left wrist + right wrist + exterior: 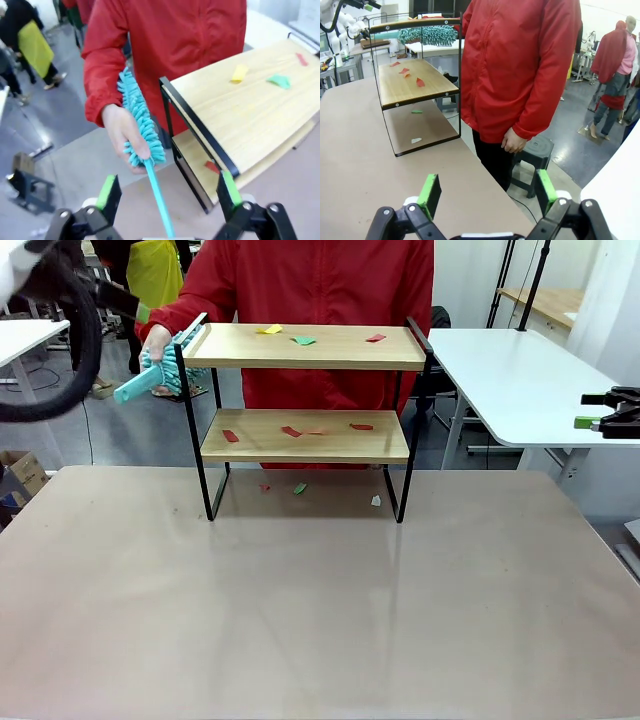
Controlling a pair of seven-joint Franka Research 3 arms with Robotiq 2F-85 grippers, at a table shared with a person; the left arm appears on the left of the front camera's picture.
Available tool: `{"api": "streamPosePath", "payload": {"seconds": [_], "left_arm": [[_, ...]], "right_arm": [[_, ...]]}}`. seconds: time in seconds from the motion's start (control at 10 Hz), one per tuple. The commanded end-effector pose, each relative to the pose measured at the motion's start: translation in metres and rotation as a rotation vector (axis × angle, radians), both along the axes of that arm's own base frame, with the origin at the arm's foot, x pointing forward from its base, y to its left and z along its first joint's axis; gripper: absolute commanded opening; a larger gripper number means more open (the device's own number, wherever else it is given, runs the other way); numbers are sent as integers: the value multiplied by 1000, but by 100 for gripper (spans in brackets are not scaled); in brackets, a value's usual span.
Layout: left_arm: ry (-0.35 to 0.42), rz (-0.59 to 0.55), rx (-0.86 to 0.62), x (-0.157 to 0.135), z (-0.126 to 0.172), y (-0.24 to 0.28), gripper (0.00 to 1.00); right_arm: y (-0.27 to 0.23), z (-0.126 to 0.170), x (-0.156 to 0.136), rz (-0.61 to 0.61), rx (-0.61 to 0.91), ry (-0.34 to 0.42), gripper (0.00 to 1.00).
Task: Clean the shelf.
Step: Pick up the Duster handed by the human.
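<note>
The shelf stands at the far middle of the table, with paper scraps on its top board: yellow, green and red. More red scraps lie on its lower board. A person in red holds a teal duster at the shelf's left end. In the left wrist view the person's hand grips the duster's fluffy head. Its handle runs down between the fingers of my open left gripper, beside the shelf. My right gripper hangs open at the far right, off the shelf.
A few scraps lie on the table under the shelf. A white side table stands at the back right, under my right gripper. The person's other hand hangs by their side. Other people stand farther off.
</note>
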State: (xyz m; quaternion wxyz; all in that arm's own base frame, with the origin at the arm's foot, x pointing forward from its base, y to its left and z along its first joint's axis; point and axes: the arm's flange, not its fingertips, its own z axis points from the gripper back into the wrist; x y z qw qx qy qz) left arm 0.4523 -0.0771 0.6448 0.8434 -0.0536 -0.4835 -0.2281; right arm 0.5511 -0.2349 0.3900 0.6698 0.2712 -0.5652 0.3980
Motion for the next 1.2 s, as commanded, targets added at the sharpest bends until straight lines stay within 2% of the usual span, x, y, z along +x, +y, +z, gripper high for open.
{"api": "streamPosePath", "payload": {"seconds": [0.0, 0.2, 0.6, 0.7, 1.1], "left_arm": [[135, 61, -25, -2, 47, -18, 100], [262, 188, 5, -7, 56, -25, 100], [334, 319, 82, -6, 20, -11, 100], [320, 336, 83, -6, 9, -2, 100], [403, 297, 25, 3, -43, 32, 100]], "right_arm": [[3, 2, -2, 4, -2, 0, 100], [3, 2, -2, 4, -2, 0, 100], [3, 2, -2, 4, -2, 0, 100], [3, 2, -2, 4, -2, 0, 100], [3, 2, -2, 4, -2, 0, 100]]}}
